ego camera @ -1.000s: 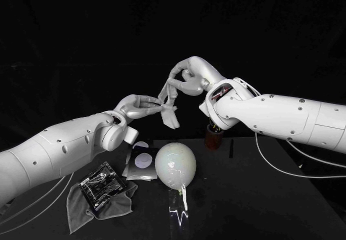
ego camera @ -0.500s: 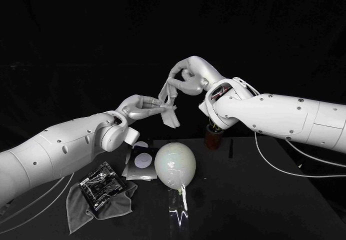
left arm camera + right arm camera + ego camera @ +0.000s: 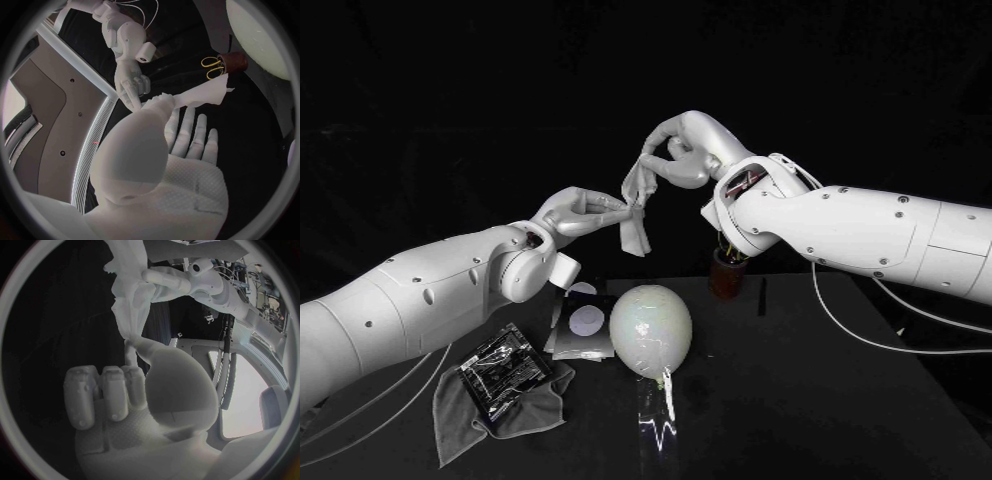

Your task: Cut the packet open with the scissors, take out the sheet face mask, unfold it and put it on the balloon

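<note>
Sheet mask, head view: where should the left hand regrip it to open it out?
Probably the loose tail of the sheet mask, from the robot's left. The mask hangs as a folded strip pinched at its top by the right hand and midway by the left hand; the part below that pinch hangs free, above the balloon.

You'll see the sheet face mask [image 3: 635, 235] at upper centre, a pale, narrow, crumpled strip hanging in the air, pinched by the left hand [image 3: 586, 212] and right hand [image 3: 678, 150]. The whitish egg-shaped balloon [image 3: 651, 328] sits lower centre. The silver packet [image 3: 586, 325] lies flat just left of it. The gold-handled scissors [image 3: 211, 67] stand in a brown holder [image 3: 234, 62].
</note>
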Robot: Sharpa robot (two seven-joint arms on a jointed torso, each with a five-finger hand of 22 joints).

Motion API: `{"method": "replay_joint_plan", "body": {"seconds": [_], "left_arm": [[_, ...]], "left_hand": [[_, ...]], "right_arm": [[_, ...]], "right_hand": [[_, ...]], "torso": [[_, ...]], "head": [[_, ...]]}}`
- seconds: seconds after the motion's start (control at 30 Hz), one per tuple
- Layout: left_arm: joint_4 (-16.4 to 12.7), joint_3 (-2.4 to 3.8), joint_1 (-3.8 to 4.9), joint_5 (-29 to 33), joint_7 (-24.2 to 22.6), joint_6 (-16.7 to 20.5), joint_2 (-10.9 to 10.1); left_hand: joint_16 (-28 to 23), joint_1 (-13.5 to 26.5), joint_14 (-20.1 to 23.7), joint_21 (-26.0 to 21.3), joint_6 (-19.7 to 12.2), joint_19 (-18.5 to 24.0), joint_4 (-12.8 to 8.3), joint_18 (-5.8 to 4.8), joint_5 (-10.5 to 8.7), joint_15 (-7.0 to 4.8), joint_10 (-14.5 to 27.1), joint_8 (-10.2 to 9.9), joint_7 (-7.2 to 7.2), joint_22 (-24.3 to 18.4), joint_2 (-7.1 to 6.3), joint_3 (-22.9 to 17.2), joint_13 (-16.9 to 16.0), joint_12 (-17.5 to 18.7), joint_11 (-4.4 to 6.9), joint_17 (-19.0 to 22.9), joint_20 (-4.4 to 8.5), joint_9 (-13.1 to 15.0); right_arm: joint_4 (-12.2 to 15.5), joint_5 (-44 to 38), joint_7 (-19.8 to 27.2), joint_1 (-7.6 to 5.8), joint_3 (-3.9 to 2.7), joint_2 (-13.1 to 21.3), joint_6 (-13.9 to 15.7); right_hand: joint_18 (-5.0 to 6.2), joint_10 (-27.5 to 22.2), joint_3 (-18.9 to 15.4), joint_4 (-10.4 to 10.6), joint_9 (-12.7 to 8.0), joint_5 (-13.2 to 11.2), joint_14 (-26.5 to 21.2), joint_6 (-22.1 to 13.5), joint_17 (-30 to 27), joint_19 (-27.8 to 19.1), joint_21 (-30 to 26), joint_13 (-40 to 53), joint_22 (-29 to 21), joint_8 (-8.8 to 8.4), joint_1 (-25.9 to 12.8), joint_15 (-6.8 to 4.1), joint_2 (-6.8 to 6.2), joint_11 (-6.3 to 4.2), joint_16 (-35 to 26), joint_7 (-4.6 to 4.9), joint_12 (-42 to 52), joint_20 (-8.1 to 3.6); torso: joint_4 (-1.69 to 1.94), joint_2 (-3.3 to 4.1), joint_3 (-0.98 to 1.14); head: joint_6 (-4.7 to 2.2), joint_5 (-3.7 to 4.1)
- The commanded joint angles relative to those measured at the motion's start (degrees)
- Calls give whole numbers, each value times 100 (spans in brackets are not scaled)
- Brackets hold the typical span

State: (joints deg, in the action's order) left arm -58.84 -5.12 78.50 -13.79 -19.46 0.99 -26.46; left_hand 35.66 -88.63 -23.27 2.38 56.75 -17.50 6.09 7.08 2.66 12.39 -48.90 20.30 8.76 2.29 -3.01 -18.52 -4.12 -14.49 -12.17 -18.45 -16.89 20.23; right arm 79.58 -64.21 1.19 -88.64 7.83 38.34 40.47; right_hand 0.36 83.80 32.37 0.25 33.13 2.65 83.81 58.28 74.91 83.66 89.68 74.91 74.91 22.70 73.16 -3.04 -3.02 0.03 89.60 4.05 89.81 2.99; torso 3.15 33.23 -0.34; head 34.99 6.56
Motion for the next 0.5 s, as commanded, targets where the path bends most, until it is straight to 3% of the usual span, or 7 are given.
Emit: {"method": "replay_joint_plan", "body": {"seconds": [0.03, 0.2, 0.33, 0.5], "left_arm": [[3, 8, 6, 258, -196, 29, 1], [7, 8, 7, 320, -212, 302, -14], [18, 9, 8, 334, -218, 569, -28], [25, 10, 12, 338, -214, 877, -46]], "left_hand": [[38, 8, -59, -13, 90, 39, -6, 37, 7, -13, -85, 69, 26, 0, 74, -50, 4, -53, 31, 16, 0, 42], [84, -3, -199, 11, 145, -52, -49, 55, 7, -69, -232, 148, 27, 15, 52, -127, 27, -87, 87, 55, -2, 110], [101, -67, -323, 44, 236, -211, -166, 34, 8, -121, -334, 196, 11, 36, -99, -234, 40, -85, 130, 102, -5, 142], [55, -67, -483, 56, 379, -370, -361, -67, 1, -135, -473, 167, -23, 39, -374, -698, 50, 3, 164, 235, -2, 107]], "right_arm": [[-24, -34, -31, 1, -3, 6, -24], [-66, -34, -56, 32, 3, 25, -66], [-96, -32, -68, 82, 10, 47, -85], [-117, -8, -70, 177, 18, 93, -97]], "right_hand": [[-36, 620, 46, 3, 31, 13, 619, 46, 1509, 634, 32, 1509, 1509, 28, 69, -37, -15, -20, 40, -3, 19, -4], [-36, 620, 46, 3, 31, 13, 619, 46, 1509, 634, 32, 1509, 1509, 28, 69, -37, -15, -20, 40, -3, 19, -4], [-36, 620, 46, 3, 31, 13, 619, 46, 1509, 634, 32, 1509, 1509, 28, 69, -37, -15, -20, 40, -3, 19, -4], [-36, 620, 46, 3, 31, 13, 619, 46, 1509, 634, 32, 1509, 1509, 28, 69, -37, -15, -20, 40, -3, 19, -4]], "torso": [[-3, -1, 1], [4, 0, 0], [-1, -1, 2], [1, 1, 5]], "head": [[2, 12], [-4, 18], [-4, 7], [-20, 8]]}}
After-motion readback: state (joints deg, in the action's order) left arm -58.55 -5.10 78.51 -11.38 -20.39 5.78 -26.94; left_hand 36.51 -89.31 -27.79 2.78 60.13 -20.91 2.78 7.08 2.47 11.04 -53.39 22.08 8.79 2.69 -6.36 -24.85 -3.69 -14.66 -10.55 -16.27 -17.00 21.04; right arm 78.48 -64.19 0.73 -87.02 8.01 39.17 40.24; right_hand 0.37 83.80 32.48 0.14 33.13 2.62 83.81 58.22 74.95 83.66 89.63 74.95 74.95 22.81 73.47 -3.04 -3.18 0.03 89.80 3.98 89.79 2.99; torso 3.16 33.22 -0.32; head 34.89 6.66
